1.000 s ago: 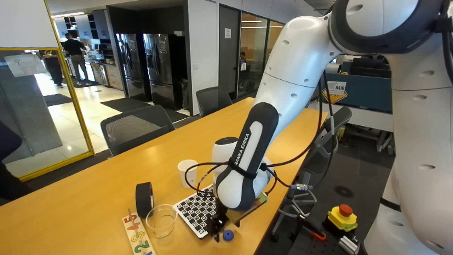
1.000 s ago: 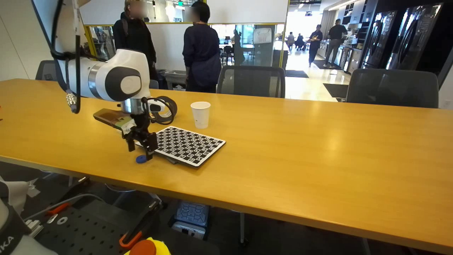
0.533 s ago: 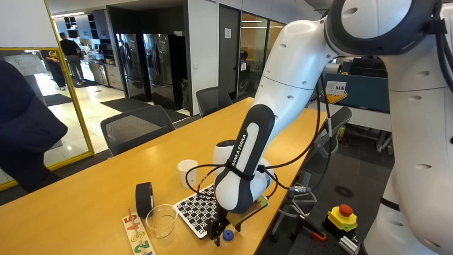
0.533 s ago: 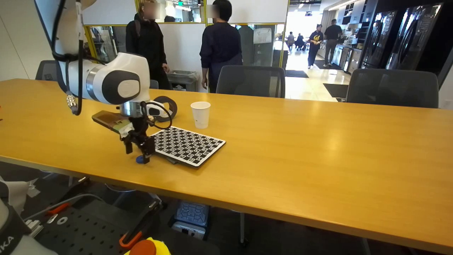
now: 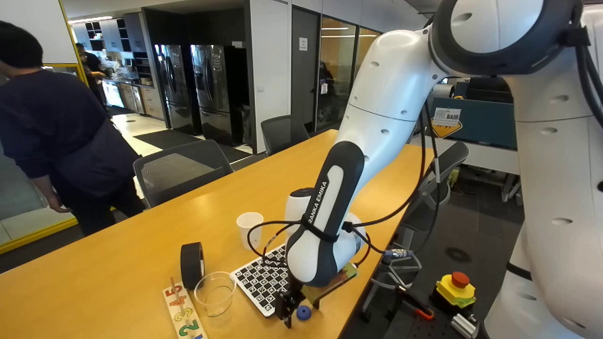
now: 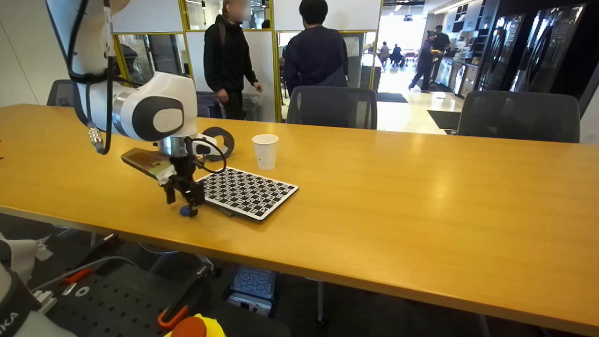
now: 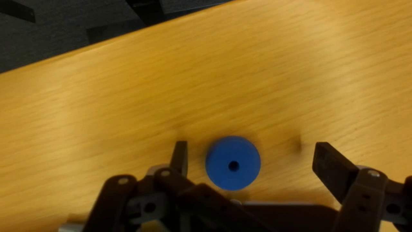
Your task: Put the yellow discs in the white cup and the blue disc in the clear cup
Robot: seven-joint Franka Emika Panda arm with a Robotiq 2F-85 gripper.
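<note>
The blue disc (image 7: 222, 161) lies flat on the table, a dark hole in its middle. It also shows in both exterior views (image 5: 304, 312) (image 6: 185, 211). My gripper (image 7: 251, 153) is open and points down, with one finger on each side of the disc. The disc sits nearer the left finger (image 7: 181, 158) in the wrist view, apart from both. The gripper shows in both exterior views (image 5: 302, 315) (image 6: 182, 208). The white cup (image 5: 249, 230) stands upright beyond the checkerboard, also here (image 6: 266, 152). The clear cup (image 5: 215, 294) stands upright left of the checkerboard. No yellow discs are in view.
A checkerboard (image 5: 259, 282) lies beside the gripper, also here (image 6: 248, 194). A black tape roll (image 5: 191, 266) stands on edge near the clear cup. A wooden number board (image 5: 181, 310) lies beside it. The table's edge (image 7: 106, 42) runs close to the disc.
My gripper has come down a little, with its fingers now lower on both sides of the blue disc. It stays open. The disc and cups have not moved. People in the background have walked.
</note>
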